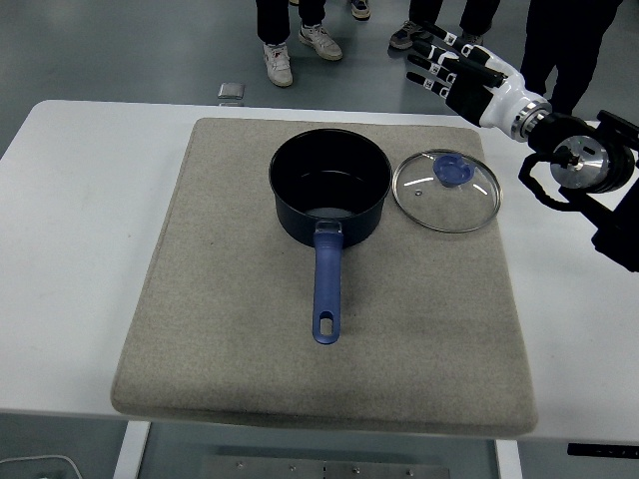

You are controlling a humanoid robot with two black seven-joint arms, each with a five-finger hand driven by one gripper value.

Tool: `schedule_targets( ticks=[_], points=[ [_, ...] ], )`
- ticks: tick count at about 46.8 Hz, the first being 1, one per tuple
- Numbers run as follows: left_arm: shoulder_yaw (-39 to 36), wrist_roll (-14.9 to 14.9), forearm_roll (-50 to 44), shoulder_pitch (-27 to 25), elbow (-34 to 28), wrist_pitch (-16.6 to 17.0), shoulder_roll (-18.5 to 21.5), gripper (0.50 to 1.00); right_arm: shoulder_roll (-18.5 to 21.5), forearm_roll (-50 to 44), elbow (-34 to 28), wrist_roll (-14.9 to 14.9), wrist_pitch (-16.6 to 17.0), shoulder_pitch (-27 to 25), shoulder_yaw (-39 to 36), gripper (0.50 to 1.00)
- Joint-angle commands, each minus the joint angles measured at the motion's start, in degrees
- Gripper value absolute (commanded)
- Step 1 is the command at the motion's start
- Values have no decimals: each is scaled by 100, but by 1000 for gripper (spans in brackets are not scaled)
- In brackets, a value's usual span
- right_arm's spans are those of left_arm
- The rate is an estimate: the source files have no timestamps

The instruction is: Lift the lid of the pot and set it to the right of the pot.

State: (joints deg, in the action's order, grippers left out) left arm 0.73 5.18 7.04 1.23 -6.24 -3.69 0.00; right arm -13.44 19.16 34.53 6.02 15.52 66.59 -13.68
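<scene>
The round glass lid with a blue knob [447,191] lay flat just right of the dark blue saucepan [330,186]. The right hand [461,74], fingers spread and empty, hovered beyond the lid; withdrawing should clear its rim.

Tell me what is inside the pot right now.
The pot stands open and holds nothing visible: only its dark inner wall and a pale sheen on the bottom. Its near wall hides the closest strip of floor. The glass lid lies on the mat beside it.
</scene>
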Motion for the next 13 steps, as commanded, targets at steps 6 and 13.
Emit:
schedule_targets(
  ticks=[6, 13],
  points=[
    [-3, 0, -1, 0, 0, 0, 0, 1000, -9, -9, 1, 5, -23, -59, -30, 909],
    [-3, 0, -1, 0, 0, 0, 0, 1000, -9, -26, 1, 5, -23, -67, -30, 909]
  ],
)
